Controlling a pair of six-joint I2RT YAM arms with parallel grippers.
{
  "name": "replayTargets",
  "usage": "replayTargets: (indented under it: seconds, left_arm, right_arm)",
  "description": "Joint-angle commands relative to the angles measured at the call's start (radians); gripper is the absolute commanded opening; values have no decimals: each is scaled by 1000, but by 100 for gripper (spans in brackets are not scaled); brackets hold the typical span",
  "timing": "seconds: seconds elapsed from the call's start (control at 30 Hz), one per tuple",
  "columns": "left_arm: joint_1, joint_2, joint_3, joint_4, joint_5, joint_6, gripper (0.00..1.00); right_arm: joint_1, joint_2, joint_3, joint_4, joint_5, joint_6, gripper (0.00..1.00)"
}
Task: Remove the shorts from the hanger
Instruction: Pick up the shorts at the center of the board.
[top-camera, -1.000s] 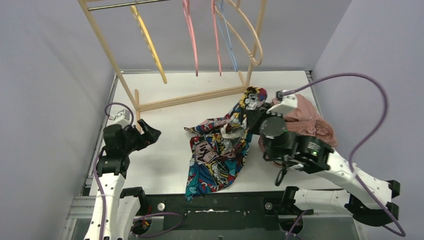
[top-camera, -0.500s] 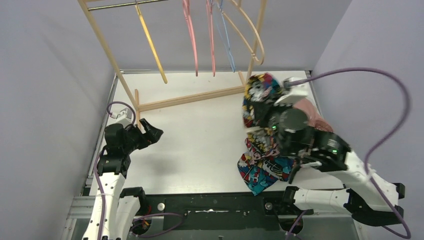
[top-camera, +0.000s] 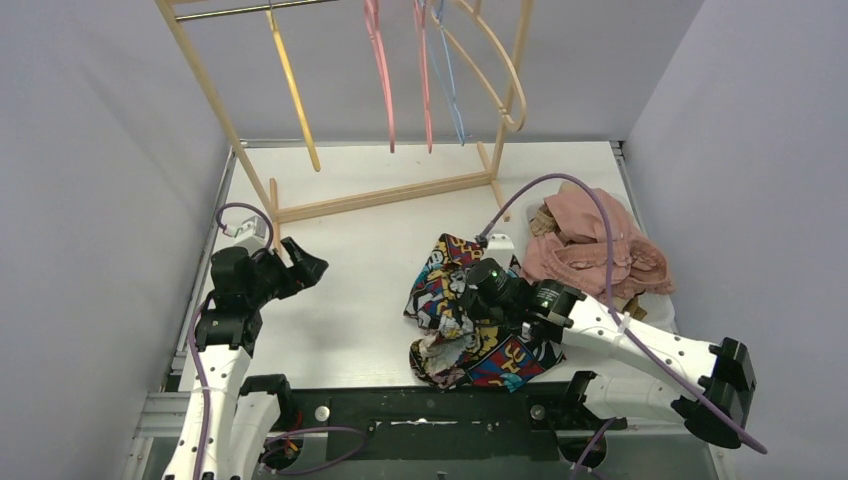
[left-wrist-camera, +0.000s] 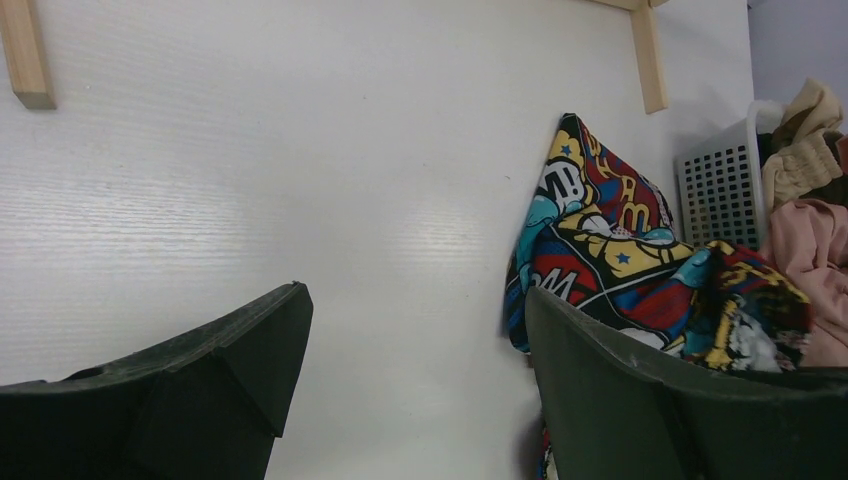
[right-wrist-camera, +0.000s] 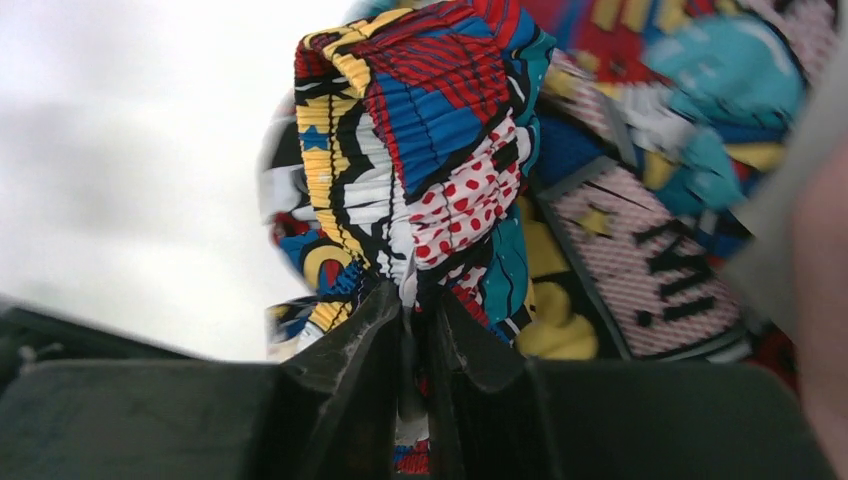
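Right wrist shows your right gripper (right-wrist-camera: 415, 330) clamped on the comic-print shorts (right-wrist-camera: 430, 150); lower them onto the white table before releasing.

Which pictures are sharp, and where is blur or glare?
Top view: sharp, evenly lit. Left wrist view: soft glare on the white table. Right wrist view: the multicoloured comic-print cloth shorts are sharp near the right hand, blurred at the right edge.
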Motion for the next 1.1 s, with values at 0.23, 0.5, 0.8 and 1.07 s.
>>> replayTargets:
  seconds: [0.23, 0.5, 0.8, 1.07]
  left_arm:
    - [-7, 2, 0, 66, -4, 8, 78]
    - [-12, 3, 0, 69, -4, 8, 78]
    - [-13, 1, 0, 68, -6, 9, 78]
    - [-15, 0, -1, 71, -4, 9, 78]
  right_arm:
    - [-80, 203, -64, -42, 18, 70, 98]
    - [-80, 525, -34, -20, 44, 66, 98]
    - [35, 619, -80, 73, 80, 184, 5]
    - [27, 162, 152, -160, 391, 122, 0]
